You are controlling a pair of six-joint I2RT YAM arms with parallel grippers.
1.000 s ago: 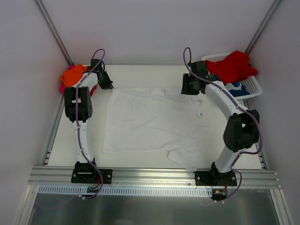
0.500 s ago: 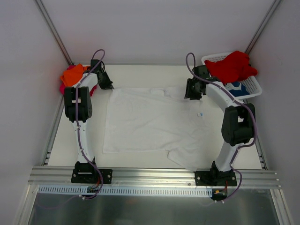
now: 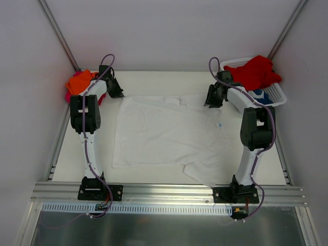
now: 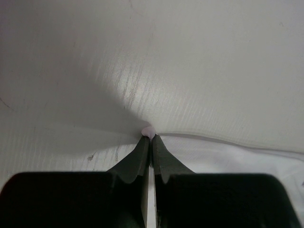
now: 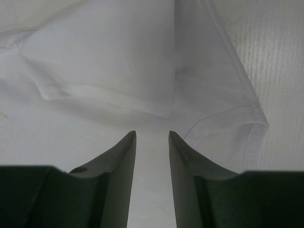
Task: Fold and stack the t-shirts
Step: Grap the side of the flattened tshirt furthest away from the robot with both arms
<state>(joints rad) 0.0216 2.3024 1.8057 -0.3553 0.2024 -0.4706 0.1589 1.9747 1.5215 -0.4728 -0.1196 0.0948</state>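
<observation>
A white t-shirt lies spread flat on the table. My left gripper sits at its far left corner, shut on a small pinch of the white cloth; the shirt's edge runs off to the right. My right gripper hovers over the shirt's far right part, open, with nothing between its fingertips. Below it lie a sleeve hem and a curved hem. Orange and magenta t-shirts are bunched at the far left. A red t-shirt and a blue-and-white one lie in the basket.
A white mesh basket stands at the far right corner, close behind my right forearm. Metal rails border the table on both sides, and a metal beam runs along the near edge by the arm bases.
My right arm has come down toward the shirt, its elbow moving inward, and its gripper has shifted slightly right and nearer over the shirt's far edge. The left arm has not moved.
</observation>
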